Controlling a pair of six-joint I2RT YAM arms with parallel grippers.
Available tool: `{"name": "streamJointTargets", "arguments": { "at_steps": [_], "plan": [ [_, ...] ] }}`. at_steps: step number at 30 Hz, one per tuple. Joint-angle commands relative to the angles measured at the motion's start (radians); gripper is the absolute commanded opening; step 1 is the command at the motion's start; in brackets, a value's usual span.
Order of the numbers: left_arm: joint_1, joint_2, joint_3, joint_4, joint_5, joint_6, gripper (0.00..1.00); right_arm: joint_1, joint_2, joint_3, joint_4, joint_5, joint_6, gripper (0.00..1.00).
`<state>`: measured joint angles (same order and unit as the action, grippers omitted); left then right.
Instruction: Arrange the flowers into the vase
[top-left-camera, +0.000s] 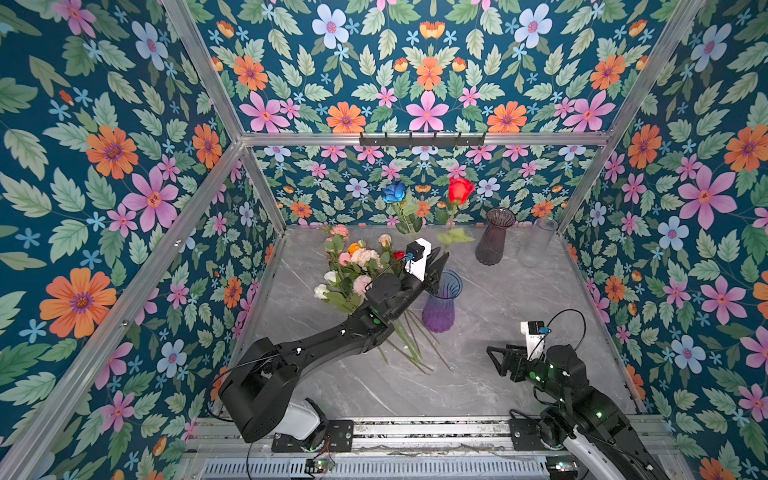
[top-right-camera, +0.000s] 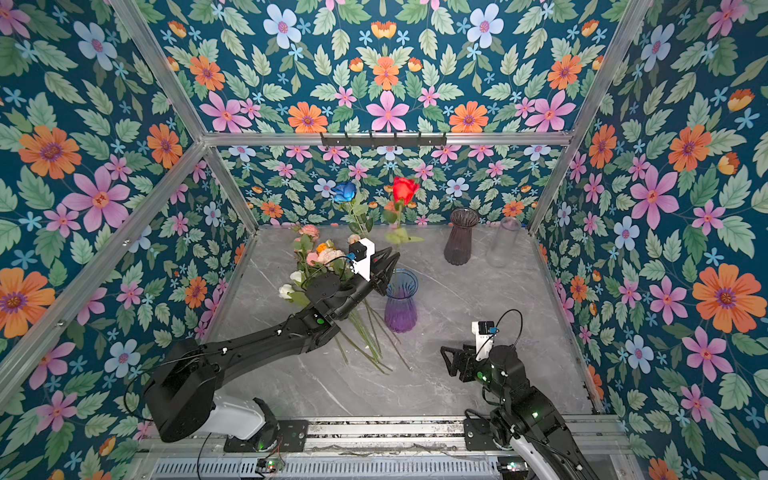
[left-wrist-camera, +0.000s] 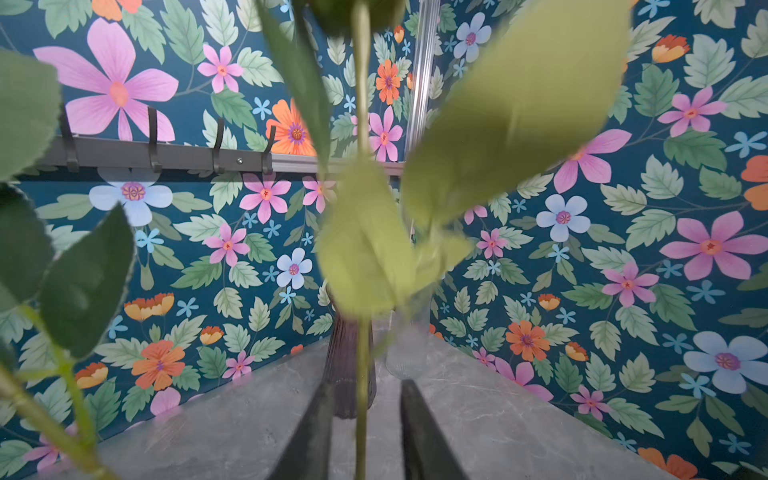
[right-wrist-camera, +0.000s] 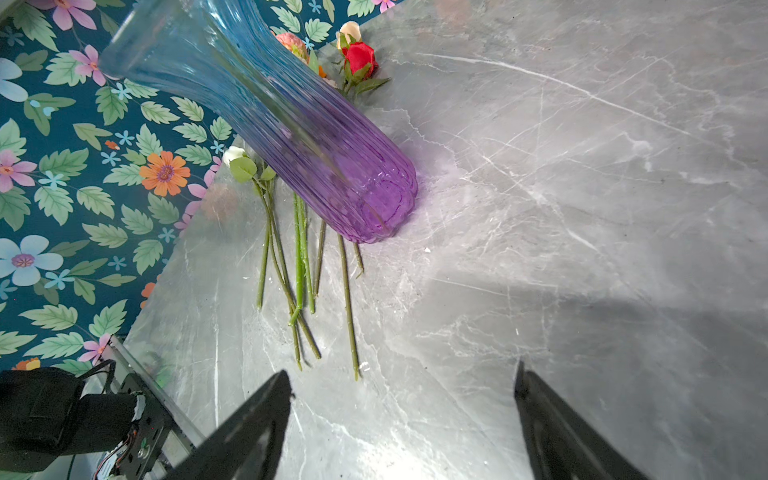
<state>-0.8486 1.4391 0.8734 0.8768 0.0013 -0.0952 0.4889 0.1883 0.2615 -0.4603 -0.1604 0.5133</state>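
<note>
Straddling the rose stem (left-wrist-camera: 362, 365) untouched, left jaws stand parted; right jaws gape empty.

**Bystanders at the back of the cell**

Grey marbled surface (top-left-camera: 498, 374), walled in floral wallpaper (top-left-camera: 124, 166) on aluminium framing (top-left-camera: 202, 66). Dark smoky ribbed vase (top-left-camera: 494, 237) upright, right of centre, near the back wall. Clear glass vase (top-left-camera: 538, 243) just beside it, further right. Black hook rail (top-left-camera: 422, 139) on the back crossbar, upper centre.
</note>
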Motion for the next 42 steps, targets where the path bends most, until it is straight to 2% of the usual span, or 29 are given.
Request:
{"name": "streamJointTargets", "arguments": {
  "at_steps": [1, 18, 23, 27, 29, 31, 34, 36, 38, 40, 42],
  "plan": [
    [0.0, -0.026, -0.015, 0.015, -0.028, -0.015, 0.73, 0.0, 0.002, 0.002, 0.018, 0.004, 0.002, 0.86],
    [0.0, -0.343, -0.219, -0.162, -0.197, -0.018, 0.78, 0.0, 0.016, 0.003, 0.022, 0.009, 0.002, 0.86],
    [0.011, -0.428, -0.252, -0.355, -0.305, -0.062, 0.75, -0.001, 0.013, 0.003, 0.022, 0.007, 0.002, 0.86],
    [0.059, -0.433, -0.255, -0.512, -0.322, -0.139, 0.75, 0.0, 0.014, 0.003, 0.024, 0.005, 0.002, 0.86],
    [0.125, -0.41, -0.257, -0.587, -0.269, -0.208, 0.76, 0.0, 0.014, 0.002, 0.023, 0.006, 0.002, 0.86],
    [0.229, -0.382, -0.268, -0.626, -0.15, -0.31, 0.75, 0.0, 0.014, 0.001, 0.023, 0.007, 0.002, 0.86],
    [0.398, -0.325, -0.3, -0.65, 0.012, -0.485, 0.65, 0.0, 0.016, 0.001, 0.023, 0.007, 0.002, 0.86],
    [0.469, -0.289, -0.325, -0.639, 0.081, -0.555, 0.63, 0.0, 0.016, 0.002, 0.023, 0.007, 0.002, 0.86],
    [0.514, -0.263, -0.356, -0.606, 0.121, -0.606, 0.63, 0.0, 0.017, 0.002, 0.025, 0.007, 0.002, 0.86],
    [0.542, -0.235, -0.372, -0.603, 0.115, -0.664, 0.64, 0.0, 0.019, 0.003, 0.026, 0.007, 0.001, 0.86],
    [0.562, -0.211, -0.373, -0.622, 0.103, -0.714, 0.58, 0.0, 0.022, 0.003, 0.026, 0.007, 0.001, 0.86]
  ]
}}
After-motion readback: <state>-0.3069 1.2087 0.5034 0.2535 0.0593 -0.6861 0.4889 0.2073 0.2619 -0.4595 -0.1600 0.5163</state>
